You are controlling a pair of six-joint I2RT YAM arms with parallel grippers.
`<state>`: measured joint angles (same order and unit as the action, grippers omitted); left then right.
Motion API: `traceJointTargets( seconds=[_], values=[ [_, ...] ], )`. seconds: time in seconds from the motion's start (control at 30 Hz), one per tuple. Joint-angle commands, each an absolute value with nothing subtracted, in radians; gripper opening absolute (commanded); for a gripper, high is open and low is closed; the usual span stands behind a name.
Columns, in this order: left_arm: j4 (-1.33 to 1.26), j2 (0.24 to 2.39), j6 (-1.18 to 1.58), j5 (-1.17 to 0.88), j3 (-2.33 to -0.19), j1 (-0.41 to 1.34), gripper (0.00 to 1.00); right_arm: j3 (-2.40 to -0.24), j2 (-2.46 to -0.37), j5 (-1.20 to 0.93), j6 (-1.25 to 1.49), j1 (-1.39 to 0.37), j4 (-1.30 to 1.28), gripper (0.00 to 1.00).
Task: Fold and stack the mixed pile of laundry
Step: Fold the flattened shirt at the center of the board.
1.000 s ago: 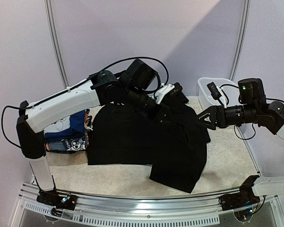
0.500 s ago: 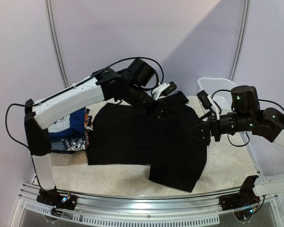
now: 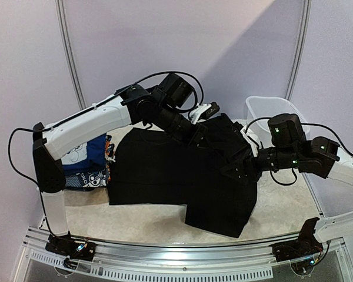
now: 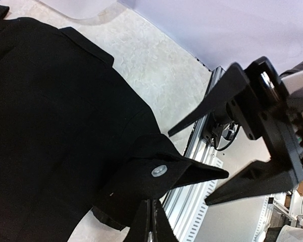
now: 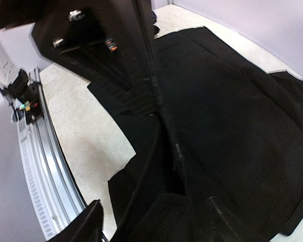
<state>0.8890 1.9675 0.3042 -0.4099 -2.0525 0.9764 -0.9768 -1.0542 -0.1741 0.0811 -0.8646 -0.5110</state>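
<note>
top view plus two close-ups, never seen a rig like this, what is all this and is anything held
Two robot arms are bolted to a table. The top view looks down from behind them; each close-up comes from a camera on one wrist. A large black garment lies spread on the table, blue printed clothes at its left, a white tub at the back right. The left tool is shut, pinching a buttoned flap of the black garment. The right tool stands open over the same garment, clamping nothing.
</note>
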Motion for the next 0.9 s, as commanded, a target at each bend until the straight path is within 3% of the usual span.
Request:
traceJointTargets(
  seconds=[0.0, 0.1, 0.2, 0.27, 0.47, 0.57, 0.73, 0.8, 0.87],
  values=[
    [0.898, 1.982, 0.311, -0.424, -2.075, 0.961, 0.00, -0.983, -1.080, -0.147, 0.038, -0.875, -0.485, 0.61],
    [0.898, 1.982, 0.313, -0.429, -2.074, 0.959, 0.00, -0.995, -1.106, -0.140, 0.023, -0.879, -0.497, 0.40],
    [0.898, 1.978, 0.313, -0.429, -2.068, 0.956, 0.00, -0.997, -1.103, -0.111, 0.020, -0.882, -0.487, 0.13],
    [0.903, 1.973, 0.313, -0.419, -2.064, 0.956, 0.00, -1.003, -1.089, -0.074, 0.021, -0.882, -0.485, 0.02],
    [0.921, 1.921, 0.285, -0.324, -2.023, 0.956, 0.03, -1.041, -1.019, 0.026, 0.011, -0.882, -0.521, 0.00],
    [0.924, 1.875, 0.259, -0.256, -1.980, 0.956, 0.20, -1.095, -0.985, 0.061, -0.036, -0.881, -0.595, 0.00],
    [0.922, 1.776, 0.219, -0.124, -1.860, 0.955, 0.68, -1.216, -0.949, 0.114, -0.097, -0.882, -0.740, 0.00],
    [0.929, 1.738, 0.206, -0.068, -1.800, 0.951, 0.75, -1.259, -0.936, 0.136, -0.120, -0.881, -0.798, 0.00],
    [0.930, 1.703, 0.193, -0.014, -1.736, 0.937, 0.74, -1.296, -0.920, 0.161, -0.144, -0.881, -0.855, 0.00]
  ],
)
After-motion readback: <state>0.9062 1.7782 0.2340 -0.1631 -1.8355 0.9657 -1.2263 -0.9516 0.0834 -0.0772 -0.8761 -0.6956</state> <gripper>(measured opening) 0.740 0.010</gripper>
